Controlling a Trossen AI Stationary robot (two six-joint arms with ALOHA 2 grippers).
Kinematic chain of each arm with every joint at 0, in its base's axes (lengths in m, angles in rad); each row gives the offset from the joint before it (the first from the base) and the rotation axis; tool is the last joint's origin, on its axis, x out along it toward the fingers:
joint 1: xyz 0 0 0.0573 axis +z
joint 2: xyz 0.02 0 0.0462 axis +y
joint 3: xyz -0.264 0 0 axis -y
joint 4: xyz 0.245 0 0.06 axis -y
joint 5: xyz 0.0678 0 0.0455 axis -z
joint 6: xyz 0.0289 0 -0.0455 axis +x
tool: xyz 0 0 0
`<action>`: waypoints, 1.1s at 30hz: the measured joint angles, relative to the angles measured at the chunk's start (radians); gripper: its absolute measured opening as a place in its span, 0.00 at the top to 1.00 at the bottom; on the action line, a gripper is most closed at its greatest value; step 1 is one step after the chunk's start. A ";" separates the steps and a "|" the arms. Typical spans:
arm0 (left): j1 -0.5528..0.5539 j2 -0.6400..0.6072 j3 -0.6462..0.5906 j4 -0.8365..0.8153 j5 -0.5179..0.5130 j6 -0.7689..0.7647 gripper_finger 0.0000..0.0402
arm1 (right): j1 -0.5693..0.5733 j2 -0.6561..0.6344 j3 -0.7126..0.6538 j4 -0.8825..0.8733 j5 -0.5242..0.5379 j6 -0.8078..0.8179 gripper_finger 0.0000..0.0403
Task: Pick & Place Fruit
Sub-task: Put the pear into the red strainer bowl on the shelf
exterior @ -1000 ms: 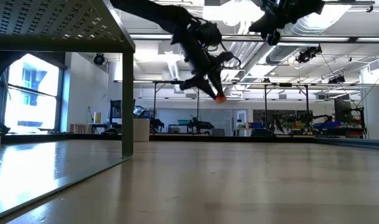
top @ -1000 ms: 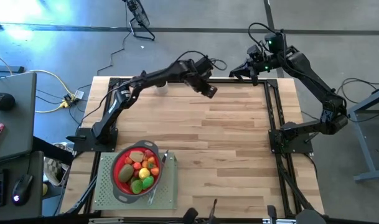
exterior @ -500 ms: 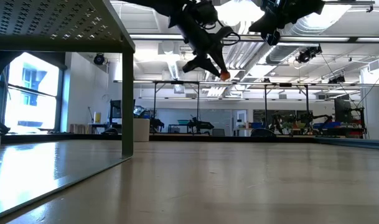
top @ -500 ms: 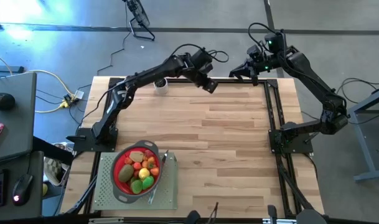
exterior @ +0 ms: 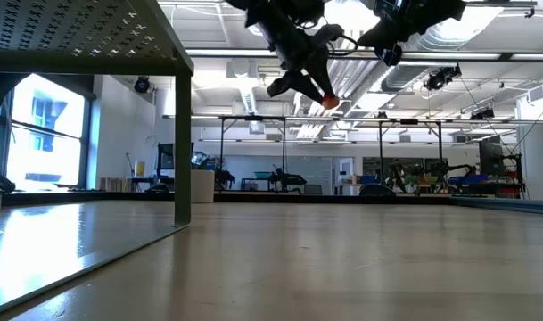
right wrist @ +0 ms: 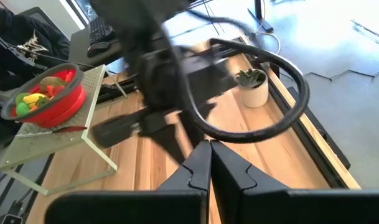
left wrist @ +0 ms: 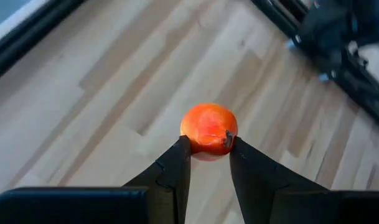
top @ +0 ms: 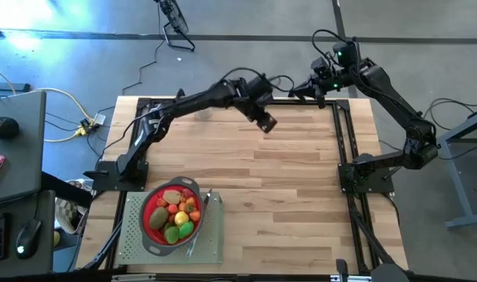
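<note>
The left gripper (top: 267,121) hangs high above the far middle of the wooden surface (top: 285,188), its arm stretched out from the left side, and its two dark fingers (left wrist: 177,168) are clamped on a small round orange-red fruit (left wrist: 208,129) held right at their tips. In the low view that same fruit (exterior: 329,102) shows as a small orange spot under the gripper (exterior: 320,94), well clear of the surface below. The rest of the fruit (top: 176,216), a heap of red, orange, yellow, green and brown pieces, lies in the red strainer (top: 150,227) with a grey rim, which stands on a pale perforated platform (top: 210,247) at the near left corner of the surface, well apart from the raised gripper. A slim grey knife (top: 207,205) lies on the platform just beside the strainer's right side. The right gripper (top: 295,91) waits at the far right edge of the surface with its fingers (right wrist: 198,168) pressed together and nothing between them. A small white pot with a green plant (right wrist: 253,86) stands near the far edge of the surface, behind the left arm.
</note>
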 joint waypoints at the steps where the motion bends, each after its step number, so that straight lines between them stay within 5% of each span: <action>1: -0.015 0.000 0.000 -0.005 -0.006 0.013 0.76 | 0.000 0.000 0.000 -0.001 0.000 0.000 0.99; 16: -0.140 -0.123 0.000 -0.092 -0.114 0.165 0.76 | 0.000 0.000 0.000 -0.073 0.016 0.007 0.99; 24: -0.197 -0.175 0.000 -0.152 -0.164 0.166 0.76 | 0.000 0.000 0.000 -0.091 0.127 0.007 0.99; 33: -0.255 -0.260 0.000 -0.207 -0.270 0.142 0.76 | 0.000 0.000 0.000 -0.092 0.133 0.011 0.99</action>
